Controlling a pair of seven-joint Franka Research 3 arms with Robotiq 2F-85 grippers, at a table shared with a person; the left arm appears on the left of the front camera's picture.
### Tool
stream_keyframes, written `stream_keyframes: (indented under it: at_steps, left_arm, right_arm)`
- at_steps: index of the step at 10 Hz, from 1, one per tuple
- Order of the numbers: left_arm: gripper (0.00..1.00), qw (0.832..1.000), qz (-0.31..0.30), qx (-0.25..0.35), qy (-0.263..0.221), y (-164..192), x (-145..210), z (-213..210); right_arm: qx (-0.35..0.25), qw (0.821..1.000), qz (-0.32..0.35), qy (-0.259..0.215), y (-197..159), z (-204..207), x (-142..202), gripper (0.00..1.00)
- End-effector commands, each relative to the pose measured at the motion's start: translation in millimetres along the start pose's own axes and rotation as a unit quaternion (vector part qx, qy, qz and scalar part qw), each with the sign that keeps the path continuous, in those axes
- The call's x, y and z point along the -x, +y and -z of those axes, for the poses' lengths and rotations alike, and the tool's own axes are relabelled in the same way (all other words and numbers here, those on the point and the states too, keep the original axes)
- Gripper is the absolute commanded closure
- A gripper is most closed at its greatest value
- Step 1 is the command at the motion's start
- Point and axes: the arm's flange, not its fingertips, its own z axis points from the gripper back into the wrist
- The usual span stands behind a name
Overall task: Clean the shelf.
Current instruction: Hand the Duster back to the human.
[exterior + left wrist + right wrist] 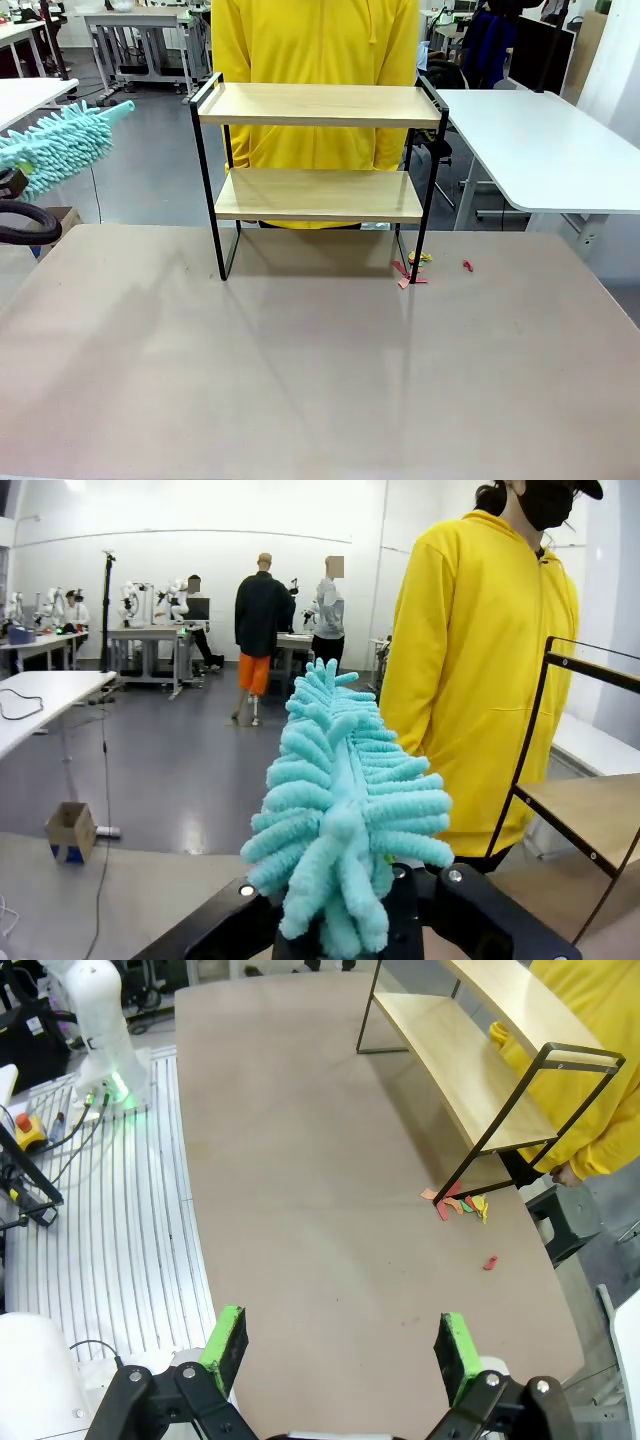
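The shelf stands upright at twelve o'clock on the brown surface, near its far edge. It is a two-tier rack: thin black metal frame, two light wooden boards, raised black rails at both ends. Both boards lie bare and level, the upper slightly wider.

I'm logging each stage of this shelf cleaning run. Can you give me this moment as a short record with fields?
shelf: upright at the table's far side, both boards bare
duster: teal, fluffy, raised left of the shelf, not touching it
left gripper: shut on the duster
right gripper: open, holding nothing, above the table
scraps: small coloured bits by the shelf's right foot
person: in yellow, standing behind the shelf
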Motion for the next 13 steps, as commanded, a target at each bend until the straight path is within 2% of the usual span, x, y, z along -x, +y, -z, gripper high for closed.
stream_keyframes:
  at_steps: [1, 2, 13]
  left_arm:
    - [0.83, 0.998, 0.000, 0.041, -0.042, -29.6, 22.3, -41.6]
    - [0.83, 1.000, 0.000, 0.000, 0.000, 0.0, 0.0, 0.0]
    - [0.83, 1.000, 0.000, 0.000, 0.000, 0.0, 0.0, 0.0]
  right_arm:
    - [-0.003, 1.000, -0.006, -0.007, -0.5, -1.8, -1.1, 0.00]
    - [-0.003, 1.000, -0.006, -0.007, -0.5, -1.8, -1.1, 0.00]
    - [-0.003, 1.000, -0.006, -0.007, -0.5, -1.8, -1.1, 0.00]
